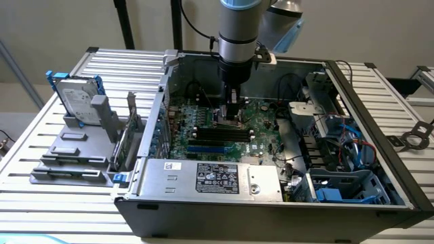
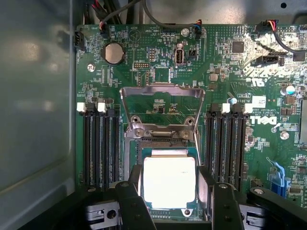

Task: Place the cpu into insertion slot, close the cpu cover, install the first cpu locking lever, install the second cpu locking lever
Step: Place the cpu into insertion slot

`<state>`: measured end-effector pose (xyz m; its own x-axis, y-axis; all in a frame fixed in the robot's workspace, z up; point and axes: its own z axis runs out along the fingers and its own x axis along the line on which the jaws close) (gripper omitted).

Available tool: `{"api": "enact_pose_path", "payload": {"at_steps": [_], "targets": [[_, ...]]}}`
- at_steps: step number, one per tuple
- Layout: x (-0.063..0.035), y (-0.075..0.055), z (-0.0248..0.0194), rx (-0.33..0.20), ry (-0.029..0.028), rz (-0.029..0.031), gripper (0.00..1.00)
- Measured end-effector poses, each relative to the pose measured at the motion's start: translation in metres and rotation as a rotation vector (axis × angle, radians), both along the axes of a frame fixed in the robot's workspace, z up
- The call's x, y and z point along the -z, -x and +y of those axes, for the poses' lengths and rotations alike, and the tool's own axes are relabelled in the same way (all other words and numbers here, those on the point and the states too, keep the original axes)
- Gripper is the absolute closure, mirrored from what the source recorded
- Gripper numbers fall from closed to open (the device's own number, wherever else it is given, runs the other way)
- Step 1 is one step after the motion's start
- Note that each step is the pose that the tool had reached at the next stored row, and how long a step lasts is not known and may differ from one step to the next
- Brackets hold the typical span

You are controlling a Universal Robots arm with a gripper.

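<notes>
The cpu [image 2: 170, 181], a flat square chip with a silver top, is held in my gripper just above the insertion slot [image 2: 144, 143] on the green board. My gripper [image 2: 171, 191] stands straight over it. Its black fingers [image 2: 135, 189] hold the chip by its two sides. The cpu cover [image 2: 162, 111], a thin silvery frame, is swung back off the socket and stands raised behind it. In the exterior view my gripper [image 1: 230, 118] reaches down into the open computer case onto the middle of the board [image 1: 261, 122].
Long black memory slots [image 2: 98, 143] [image 2: 230, 143] run along both sides of the socket. The case wall [image 2: 38, 105] stands close beside the board. A power supply [image 1: 210, 178], cables [image 1: 352, 145] and drive bays [image 1: 339, 185] crowd the case. A hard drive [image 1: 76, 99] stands outside, at the exterior view's left.
</notes>
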<state>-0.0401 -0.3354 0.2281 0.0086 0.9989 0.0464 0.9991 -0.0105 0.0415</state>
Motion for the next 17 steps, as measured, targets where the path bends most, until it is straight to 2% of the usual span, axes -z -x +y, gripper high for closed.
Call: {"api": "enact_pose_path", "payload": {"at_steps": [6,17], "targets": [[0.0028,0.000,0.0000,0.020,-0.0001,-0.0001,0.45],[0.0159,0.001,0.0000,0.035,0.0000,-0.0001,0.45]]}}
